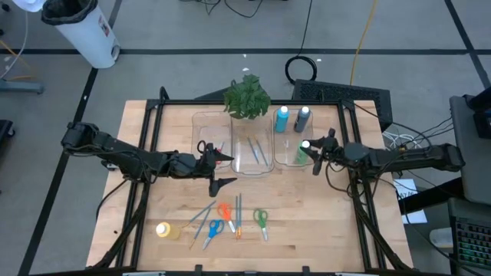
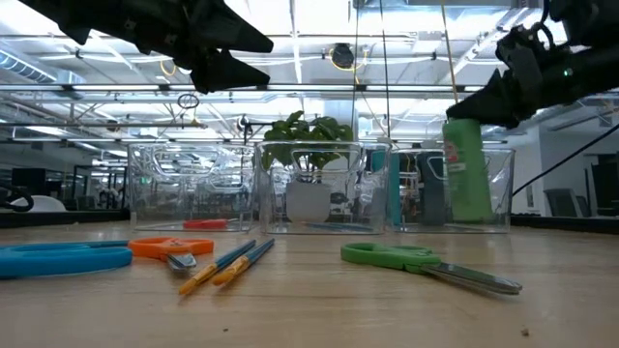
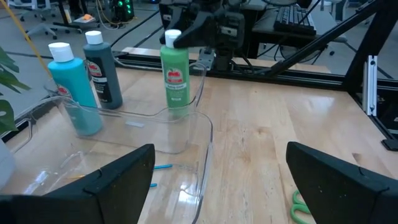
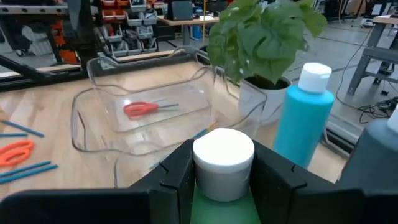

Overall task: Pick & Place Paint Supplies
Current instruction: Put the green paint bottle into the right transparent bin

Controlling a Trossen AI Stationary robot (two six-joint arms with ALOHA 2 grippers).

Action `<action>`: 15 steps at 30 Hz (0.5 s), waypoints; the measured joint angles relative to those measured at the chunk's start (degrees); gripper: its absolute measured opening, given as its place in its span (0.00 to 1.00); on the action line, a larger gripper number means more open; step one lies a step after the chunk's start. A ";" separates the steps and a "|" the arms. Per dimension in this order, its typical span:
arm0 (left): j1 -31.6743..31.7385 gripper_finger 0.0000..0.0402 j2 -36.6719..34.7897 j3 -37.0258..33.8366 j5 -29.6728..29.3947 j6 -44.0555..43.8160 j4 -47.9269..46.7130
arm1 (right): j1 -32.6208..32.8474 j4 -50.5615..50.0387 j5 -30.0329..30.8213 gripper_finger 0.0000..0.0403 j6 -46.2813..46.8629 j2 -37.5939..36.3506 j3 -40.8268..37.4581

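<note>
Two bottles, light blue and dark, already stand in the right-hand bin, and the right gripper has its fingers clamped on the neck of a green bottle just under its white cap, holding it upright in that bin's near end. The bottle's base looks close to the bin floor, though whether it touches is hard to tell. If the fingers let go with the bottle off the floor or tilted, it could topple against the bin wall or knock its two neighbours. The right arm reaches in low from the right edge of the table, stretched nearly level. The left gripper hangs over the table beside the middle bin, fingers spread wide and empty, its arm reaching in from the left.
</note>
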 joint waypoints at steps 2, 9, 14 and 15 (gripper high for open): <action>0.00 0.91 0.00 0.00 0.00 -0.02 0.00 | 0.00 1.40 0.00 0.27 0.35 0.00 -1.31; 0.00 0.91 0.00 0.00 0.00 -0.24 0.00 | 0.00 1.67 0.02 0.27 0.21 0.00 -2.15; 0.00 0.91 0.00 0.00 0.00 -0.23 0.00 | 0.00 1.38 -0.10 0.28 0.35 0.00 -2.15; 0.00 0.91 0.00 0.00 0.00 -0.23 0.00 | 0.00 1.28 -0.13 0.29 0.35 -0.01 -2.15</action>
